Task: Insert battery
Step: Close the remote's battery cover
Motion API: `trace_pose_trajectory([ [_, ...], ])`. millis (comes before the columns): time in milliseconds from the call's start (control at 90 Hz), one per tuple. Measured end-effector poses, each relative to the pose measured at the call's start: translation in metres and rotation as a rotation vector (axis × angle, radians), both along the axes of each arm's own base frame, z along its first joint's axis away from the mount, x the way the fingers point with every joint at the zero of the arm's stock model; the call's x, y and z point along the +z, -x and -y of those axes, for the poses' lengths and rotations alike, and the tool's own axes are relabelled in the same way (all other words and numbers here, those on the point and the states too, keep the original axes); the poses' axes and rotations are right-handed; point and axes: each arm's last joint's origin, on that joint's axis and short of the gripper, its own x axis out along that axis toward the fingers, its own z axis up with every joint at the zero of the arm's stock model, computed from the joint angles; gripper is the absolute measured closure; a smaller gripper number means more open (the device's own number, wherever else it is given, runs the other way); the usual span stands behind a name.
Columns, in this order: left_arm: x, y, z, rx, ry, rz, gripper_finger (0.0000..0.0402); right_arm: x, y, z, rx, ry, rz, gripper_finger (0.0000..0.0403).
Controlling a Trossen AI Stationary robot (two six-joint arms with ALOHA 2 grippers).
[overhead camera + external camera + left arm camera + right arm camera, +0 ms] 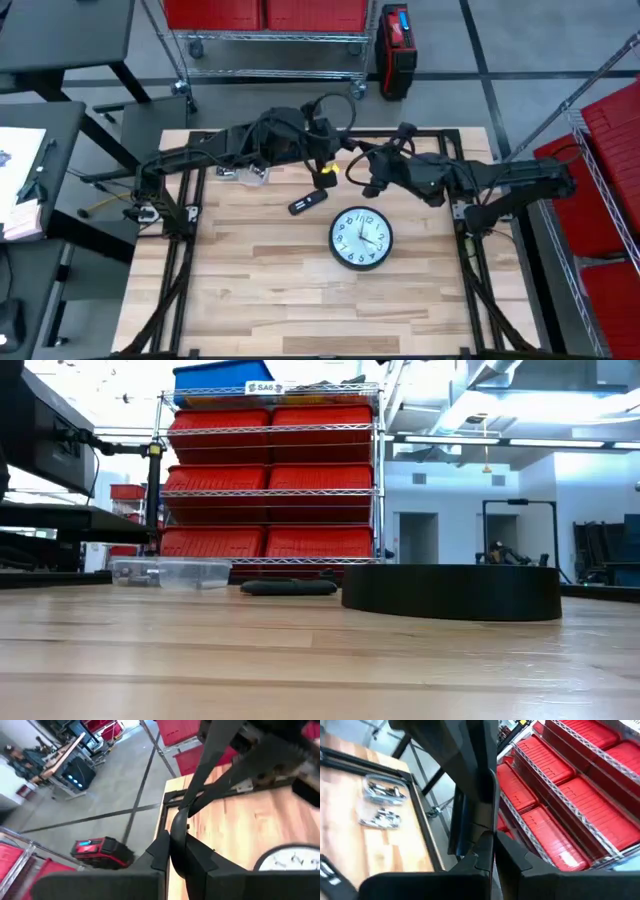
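The round black clock (361,238) lies face up on the table, with a black remote-like piece (308,202) to its left; both also show in the low view, the clock (450,592) and the piece (288,587). Both arms meet above the table's far middle. My left gripper (326,172) is shut on a slim dark thing (178,842), apparently the battery; a yellow spot shows at its tip in the high view. My right gripper (352,172) hangs close beside it, its fingers (487,851) shut on the same slim dark thing. My left gripper pinches the slim dark thing (179,827) between its two fingers, which lie along it. It is held clear of the table. Its ends are hidden by the fingers, so which part is gripped does not show.
A clear tray with small metal parts (245,172) sits at the far left of the table, also seen in the low view (170,572) and the right wrist view (382,795). Red bins on a wire shelf (270,480) stand behind the table. The near half is bare wood.
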Motion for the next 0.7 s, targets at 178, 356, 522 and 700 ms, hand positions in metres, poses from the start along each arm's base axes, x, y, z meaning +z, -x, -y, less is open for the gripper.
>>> trace_pose_trajectory([
  [178, -0.001, 0.012, 0.001, -0.032, -0.055, -0.109, 0.04, 0.013, 0.015, -0.003, 0.129, -0.182, 0.174, 0.035],
  [356, -0.003, 0.027, 0.002, -0.047, -0.087, -0.234, 0.0401, 0.029, 0.042, 0.006, 0.247, -0.381, 0.317, 0.0292],
  [522, -0.004, 0.045, 0.004, -0.044, -0.08, -0.335, 0.0401, 0.04, 0.068, 0.013, 0.276, -0.473, 0.394, 0.0259],
  [700, -0.006, 0.058, 0.008, 0.03, -0.079, -0.406, 0.0401, 0.04, 0.089, 0.015, 0.253, -0.54, 0.391, 0.0244],
])
